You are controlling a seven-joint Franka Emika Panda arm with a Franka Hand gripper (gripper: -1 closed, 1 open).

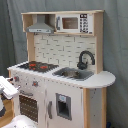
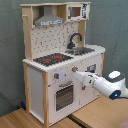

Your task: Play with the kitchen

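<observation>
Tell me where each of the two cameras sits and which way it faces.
First exterior view: off the kitchen's front, toward its sink end, looking across at it; part of the white arm shows at the first exterior view's left edge.
Second exterior view: off the front, toward the hob end; the arm reaches in from the second exterior view's right, end effector at the knobs.
Both show the faucet.

in the first exterior view, the arm (image 1: 7, 88) is cut off by the first exterior view's left edge; we see only the white gripper with its open fingers. in the second exterior view, the gripper (image 2: 79, 74) tip merges with the kitchen (image 2: 60, 65) knob panel, so we cannot tell contact. the arm's base lies beyond the second exterior view's right edge.
</observation>
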